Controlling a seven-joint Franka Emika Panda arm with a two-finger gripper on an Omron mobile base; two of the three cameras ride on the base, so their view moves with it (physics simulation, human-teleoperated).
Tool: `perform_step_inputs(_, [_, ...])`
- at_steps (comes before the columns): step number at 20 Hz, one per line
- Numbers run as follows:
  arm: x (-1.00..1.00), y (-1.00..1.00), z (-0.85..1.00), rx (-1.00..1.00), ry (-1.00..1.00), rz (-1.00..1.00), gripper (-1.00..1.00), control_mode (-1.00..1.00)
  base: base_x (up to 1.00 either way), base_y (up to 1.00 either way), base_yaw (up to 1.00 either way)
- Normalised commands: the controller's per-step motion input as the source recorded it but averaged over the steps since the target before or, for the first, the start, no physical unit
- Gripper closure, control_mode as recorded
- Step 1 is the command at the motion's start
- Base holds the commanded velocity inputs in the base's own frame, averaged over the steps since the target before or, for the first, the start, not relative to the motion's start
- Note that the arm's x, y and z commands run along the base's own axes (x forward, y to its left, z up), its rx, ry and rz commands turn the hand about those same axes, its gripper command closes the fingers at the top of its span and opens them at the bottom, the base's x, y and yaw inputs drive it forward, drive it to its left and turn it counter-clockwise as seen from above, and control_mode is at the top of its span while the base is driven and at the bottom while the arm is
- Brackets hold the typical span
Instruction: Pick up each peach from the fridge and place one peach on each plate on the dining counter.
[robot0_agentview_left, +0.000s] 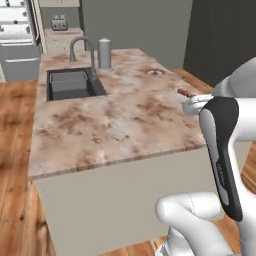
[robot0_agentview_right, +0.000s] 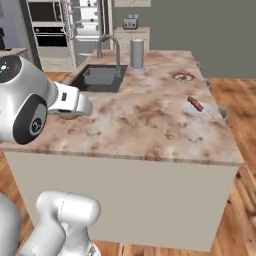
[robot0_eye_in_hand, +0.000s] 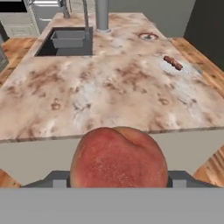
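I hold a peach (robot0_eye_in_hand: 119, 156) between my fingers, which are closed on its sides; in the hand view it sits right in front of me, red with a paler blush on top, hiding only the middle of my gripper (robot0_eye_in_hand: 119, 179). It hangs short of the near edge of the counter (robot0_eye_in_hand: 109, 92), not over the marble. On the counter, toward the far right corner, lies the dark plate (robot0_eye_in_hand: 148, 36) with the patterned rim. Nearer, close to the right edge, lies the pale plate (robot0_eye_in_hand: 177, 68), and a skewer (robot0_eye_in_hand: 173, 62) of red meat chunks rests on it. At the far left of the counter is the dark sink (robot0_eye_in_hand: 65, 41), with the tap (robot0_agentview_right: 109, 47) rising at its right edge and a grey cylinder (robot0_eye_in_hand: 102, 15) standing just right of it near the far edge. In the right base view my arm (robot0_agentview_right: 30, 100) crosses in front of the counter's left edge, and the pale plate (robot0_agentview_right: 202, 111) with the skewer (robot0_agentview_right: 195, 104) lies near the right edge, the dark plate (robot0_agentview_right: 183, 76) beyond it. In the left base view my arm (robot0_agentview_left: 225, 145) covers the right edge, the dark plate (robot0_agentview_left: 155, 72) shows near the far right corner, and the fridge (robot0_agentview_left: 17, 35) stands open beyond the counter's far left corner. A toaster (robot0_agentview_left: 59, 22) sits on a back counter.
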Motion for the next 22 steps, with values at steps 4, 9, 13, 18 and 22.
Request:
perform_step_inputs(4, [0.0,0.0,0.0,0.0,0.0,0.0,1.0,1.0,-0.3,-1.0,0.4])
perform_step_inputs(9, [0.0,0.0,0.0,0.0,0.0,0.0,1.0,1.0,-0.41,-1.0,0.28])
perform_step_inputs(13, [0.0,0.0,0.0,0.0,0.0,0.0,1.0,1.0,-0.18,-1.0,0.29])
perform_step_inputs(18, [0.0,0.0,0.0,0.0,0.0,0.0,1.0,1.0,-0.19,-1.0,0.52])
perform_step_inputs(22, [0.0,0.0,0.0,0.0,0.0,0.0,1.0,1.0,-0.23,-1.0,0.57])
